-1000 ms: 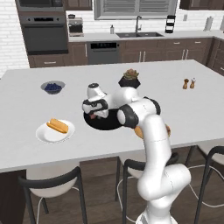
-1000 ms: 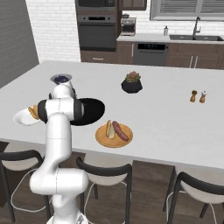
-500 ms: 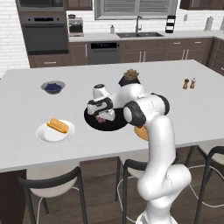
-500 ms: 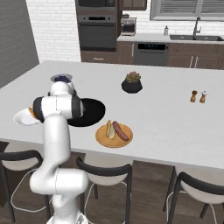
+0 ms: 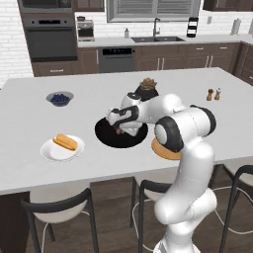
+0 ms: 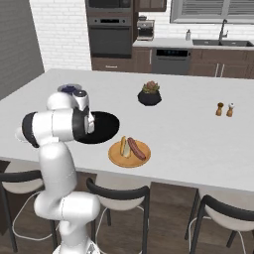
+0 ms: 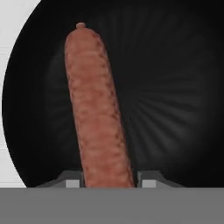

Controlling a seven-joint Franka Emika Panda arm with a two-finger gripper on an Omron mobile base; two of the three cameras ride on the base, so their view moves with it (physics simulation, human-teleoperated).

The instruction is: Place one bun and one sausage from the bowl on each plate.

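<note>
**Sausage gripped inside the black bowl**

The sausage is seen in the hand view between the two fingertips of the gripper, which are closed against its near end on both sides. Its long reddish-brown body runs away from the gripper, over the glossy black bowl that lies directly below. Whether the sausage is resting on the bowl floor or is lifted off it cannot be told.

In the left base view, the gripper is lowered into the bowl, and a small piece of reddish-brown is visible under the hand. The white plate is placed well apart from the gripper, to the left in that view, and one bun is lying on it. The tan-orange plate is seen in the right base view just beside the bowl, on the other side of the gripper; a bun and a second sausage are laid on it side by side. The grey bowl of blueberries is placed on the counter further off, beyond the white plate.
</note>
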